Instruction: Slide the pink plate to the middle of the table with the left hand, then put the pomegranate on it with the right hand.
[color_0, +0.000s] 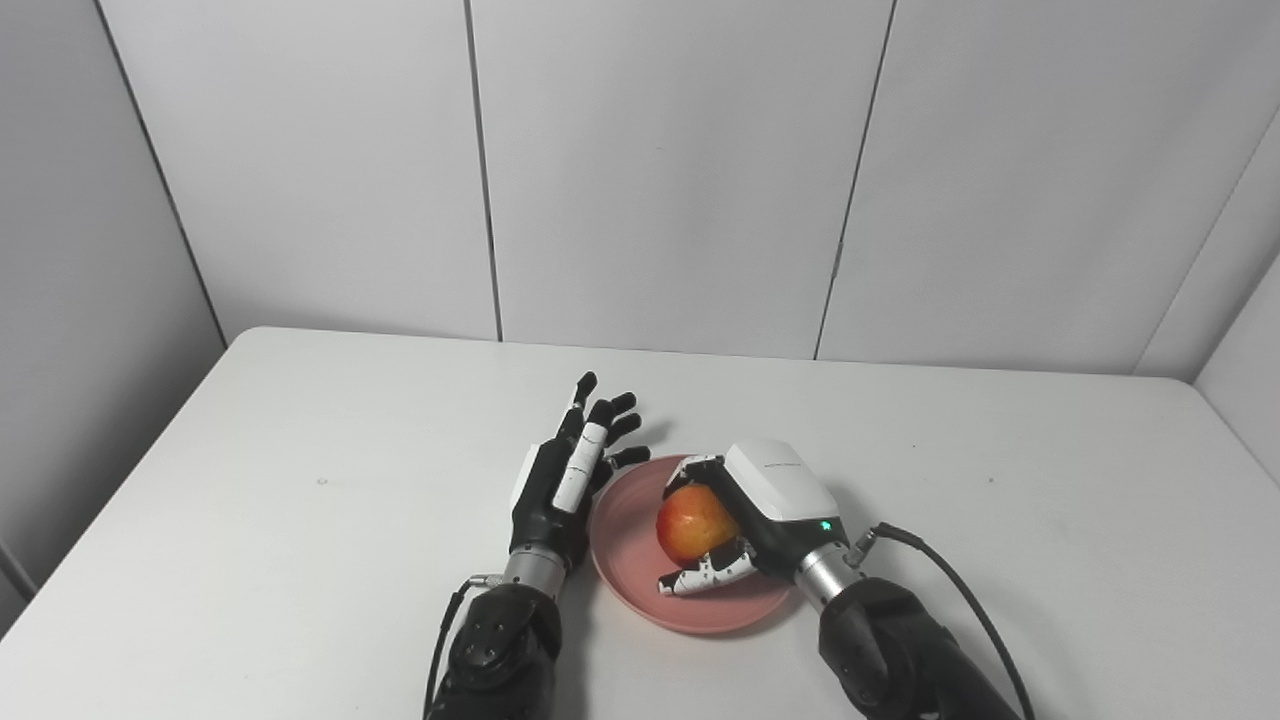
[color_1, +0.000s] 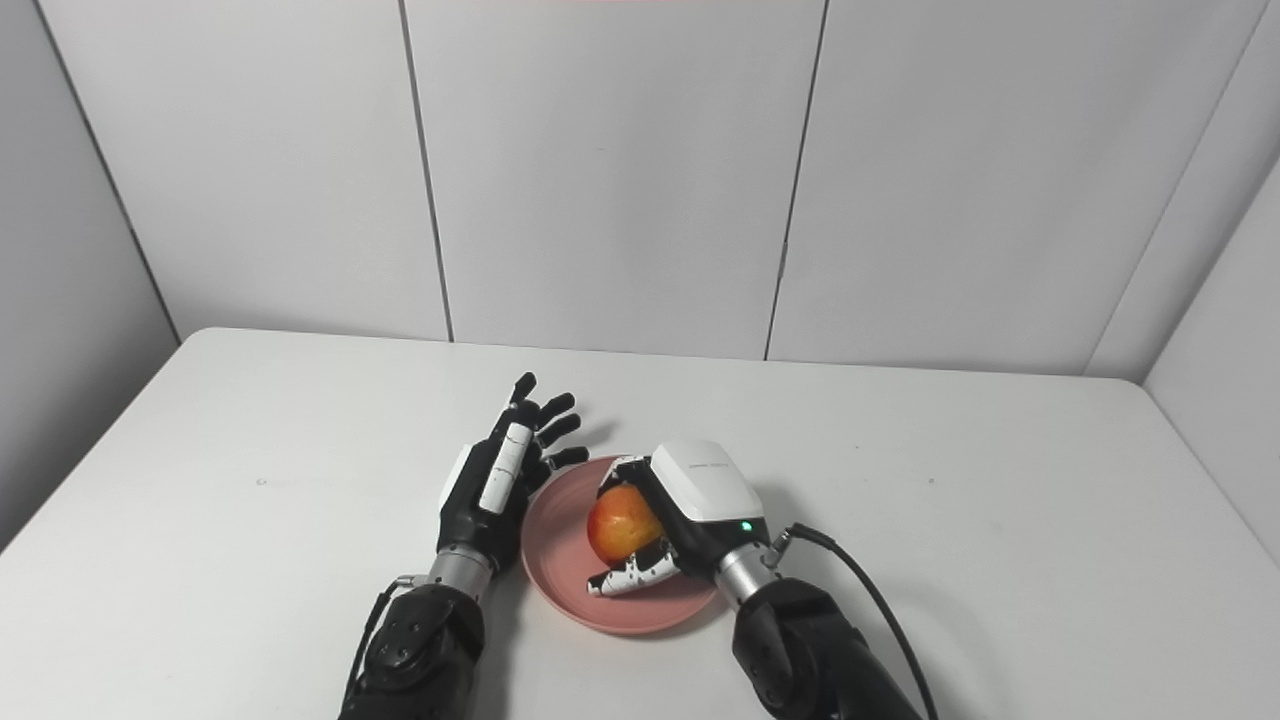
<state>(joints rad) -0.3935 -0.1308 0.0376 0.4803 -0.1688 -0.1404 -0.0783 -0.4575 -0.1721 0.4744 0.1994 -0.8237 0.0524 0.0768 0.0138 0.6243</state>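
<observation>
Pomegranate (color_0: 692, 524): round, smooth-skinned, red shading to yellow-orange, judged firm and moderately heavy for its size, with a glossy rind likely to slip under hard fingertips. Best taken around its widest part, thumb opposite the fingers, as seen here. Sat low over the pink plate (color_0: 625, 520), over its middle; whether resting on the plate floor or just above it could not be told.

Held by the right hand (color_0: 745, 520), fingers (color_0: 705, 577) curled around the far side of the fruit and the palm housing over its right flank. Grasp not yet released. Judged ready for an easy opening of the fingers, with some risk of the fruit rolling toward the rim once freed.

Plate: shallow, round, salmon pink, with a low raised rim, looking rigid and light, likely to skid easily on the smooth white table (color_0: 300, 560). Lay near the table's middle, toward the near edge.

Left hand (color_0: 570, 480) stood just beside the plate's left rim, fingers spread and extended, holding nothing; contact with the rim could not be told. Plain grey wall panels (color_0: 660, 170) behind.
</observation>
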